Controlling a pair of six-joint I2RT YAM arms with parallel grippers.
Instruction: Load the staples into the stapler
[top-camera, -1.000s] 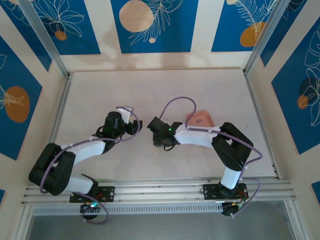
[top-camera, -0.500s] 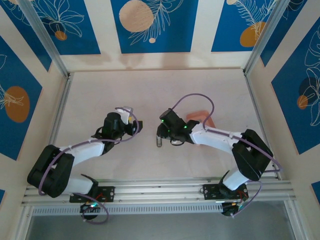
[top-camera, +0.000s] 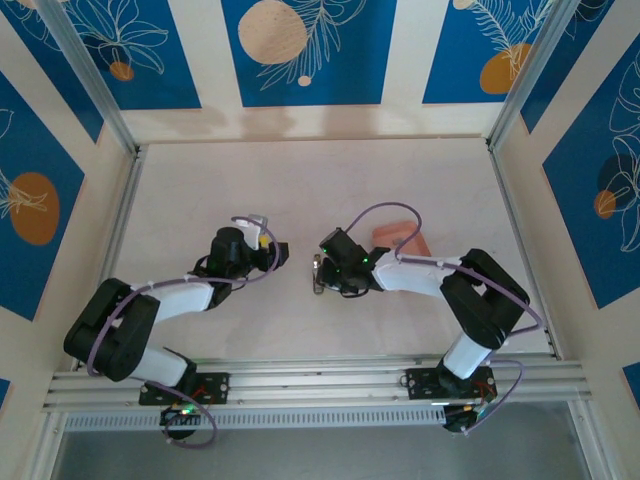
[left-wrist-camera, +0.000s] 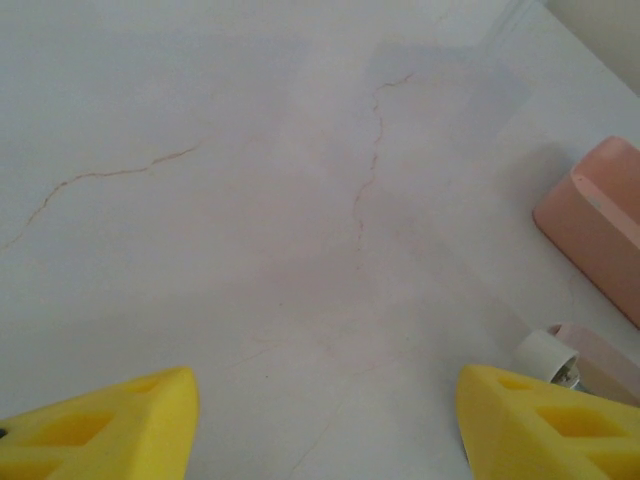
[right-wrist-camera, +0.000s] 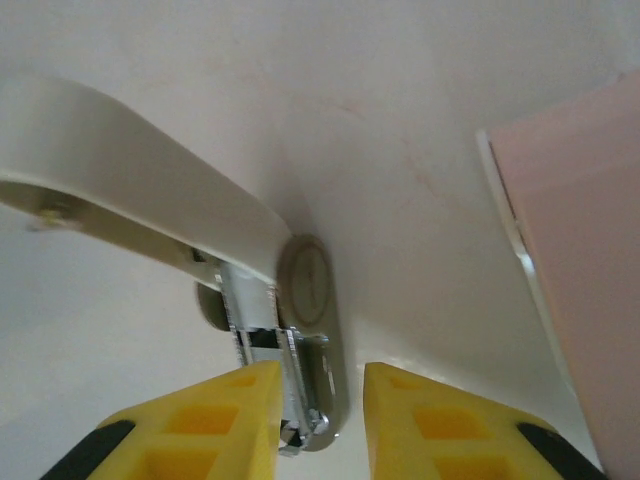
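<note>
Right end effector (right-wrist-camera: 322, 378) straddles the opened stapler (right-wrist-camera: 300, 335), jaws narrow — grip I cannot tell — midway between the side edges of the bench (top-camera: 300, 180); left end effector (left-wrist-camera: 325, 400) stands wide open, empty.

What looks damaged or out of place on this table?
Thin crack-like lines run across the tabletop ahead of the left gripper. The stapler sits hinged open between the fingers of the right gripper, as loading requires.

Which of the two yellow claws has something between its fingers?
The right gripper: the stapler sits between its fingers. The left gripper stands wide open, only table between.
</note>
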